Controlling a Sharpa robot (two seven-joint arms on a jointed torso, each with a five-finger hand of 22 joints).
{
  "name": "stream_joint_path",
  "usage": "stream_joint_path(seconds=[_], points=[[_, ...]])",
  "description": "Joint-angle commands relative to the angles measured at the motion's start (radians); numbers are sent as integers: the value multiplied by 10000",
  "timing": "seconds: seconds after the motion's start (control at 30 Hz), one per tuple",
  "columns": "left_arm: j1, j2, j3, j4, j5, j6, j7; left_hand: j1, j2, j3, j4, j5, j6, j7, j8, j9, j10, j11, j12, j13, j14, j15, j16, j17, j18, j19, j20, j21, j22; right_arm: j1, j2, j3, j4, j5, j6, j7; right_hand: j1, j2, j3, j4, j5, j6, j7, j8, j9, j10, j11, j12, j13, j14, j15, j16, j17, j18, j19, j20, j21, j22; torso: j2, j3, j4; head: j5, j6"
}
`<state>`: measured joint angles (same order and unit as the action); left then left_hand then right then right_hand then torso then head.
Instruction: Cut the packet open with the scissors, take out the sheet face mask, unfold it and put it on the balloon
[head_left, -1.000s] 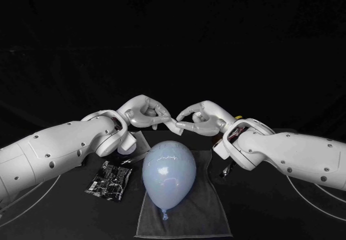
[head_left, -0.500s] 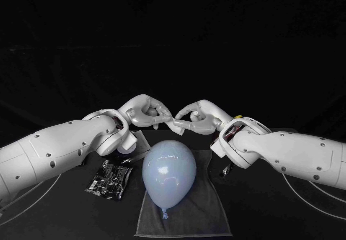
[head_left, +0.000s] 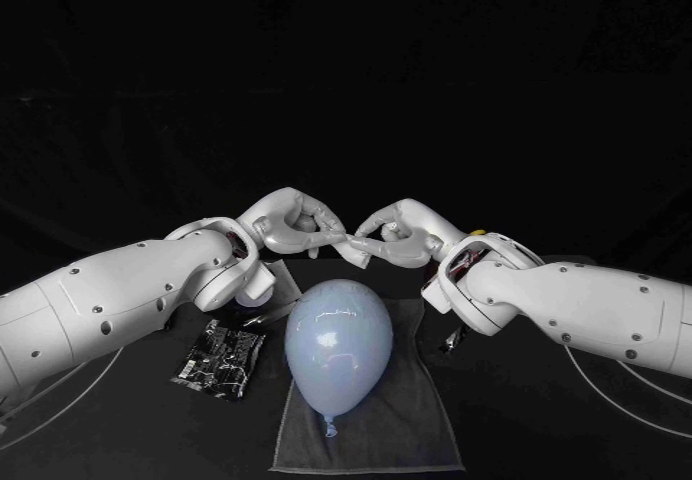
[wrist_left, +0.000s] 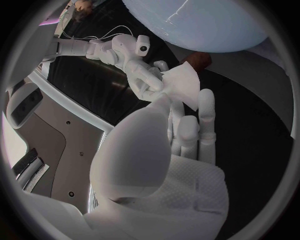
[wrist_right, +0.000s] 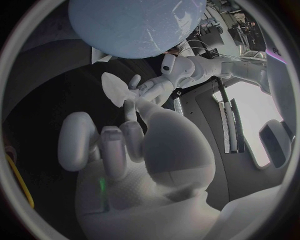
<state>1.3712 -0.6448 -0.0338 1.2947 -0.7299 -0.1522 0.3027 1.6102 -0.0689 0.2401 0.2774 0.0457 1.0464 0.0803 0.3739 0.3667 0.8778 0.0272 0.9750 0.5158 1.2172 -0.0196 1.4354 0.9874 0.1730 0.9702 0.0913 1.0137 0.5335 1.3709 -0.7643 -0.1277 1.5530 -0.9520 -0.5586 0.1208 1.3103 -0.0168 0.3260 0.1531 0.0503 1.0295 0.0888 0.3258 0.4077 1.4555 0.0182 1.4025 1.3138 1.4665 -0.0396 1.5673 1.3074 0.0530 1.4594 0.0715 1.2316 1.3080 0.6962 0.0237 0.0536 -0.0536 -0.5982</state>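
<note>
A pale blue balloon (head_left: 339, 345) lies lengthwise on a grey towel (head_left: 404, 440). Beyond its far end my left hand (head_left: 296, 225) and right hand (head_left: 397, 232) meet fingertip to fingertip above the table. Between them they pinch a small folded white sheet face mask (wrist_left: 182, 82), which is also visible in the right wrist view (wrist_right: 112, 87). In the left wrist view my left hand (wrist_left: 184, 127) reaches up to the mask opposite the right hand (wrist_left: 142, 75). The black packet (head_left: 219, 360) lies flat on the table, left of the balloon.
A dark, thin object (head_left: 453, 340) lies by the towel's right edge under my right forearm; I cannot tell what it is. A small shiny item (head_left: 270, 318) sits beside the balloon's left flank. Both forearms flank the balloon closely.
My right arm and hand have edged slightly left, toward the left hand. The balloon, towel and packet have not moved.
</note>
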Motion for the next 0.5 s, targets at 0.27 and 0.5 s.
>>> stream_joint_path(seconds=[0.27,0.5], points=[[22,-4,11,1,-60,108,63,-31,22,-8,37,17,-17,-52,45,528,55,0,53,7,85,-20,64,4,105,7,-53,61,20,4,-116,7,75,428,-328,429,306,272,140,-73,-15,133,-124,304,158,270,-139,263,1603,1043,-162,35,2634,60,88,-161,226,1852,2,8,-8,13,-15],[27,-8,10,-4,-72,107,45,-31,22,-8,37,17,-17,-52,45,528,55,0,53,7,85,-20,64,4,105,7,-53,61,20,4,-153,7,115,563,-311,549,524,279,227,-209,-15,58,-157,440,242,300,-177,292,1627,1043,-202,35,2634,47,108,-212,279,1865,0,6,-4,-3,-9]])
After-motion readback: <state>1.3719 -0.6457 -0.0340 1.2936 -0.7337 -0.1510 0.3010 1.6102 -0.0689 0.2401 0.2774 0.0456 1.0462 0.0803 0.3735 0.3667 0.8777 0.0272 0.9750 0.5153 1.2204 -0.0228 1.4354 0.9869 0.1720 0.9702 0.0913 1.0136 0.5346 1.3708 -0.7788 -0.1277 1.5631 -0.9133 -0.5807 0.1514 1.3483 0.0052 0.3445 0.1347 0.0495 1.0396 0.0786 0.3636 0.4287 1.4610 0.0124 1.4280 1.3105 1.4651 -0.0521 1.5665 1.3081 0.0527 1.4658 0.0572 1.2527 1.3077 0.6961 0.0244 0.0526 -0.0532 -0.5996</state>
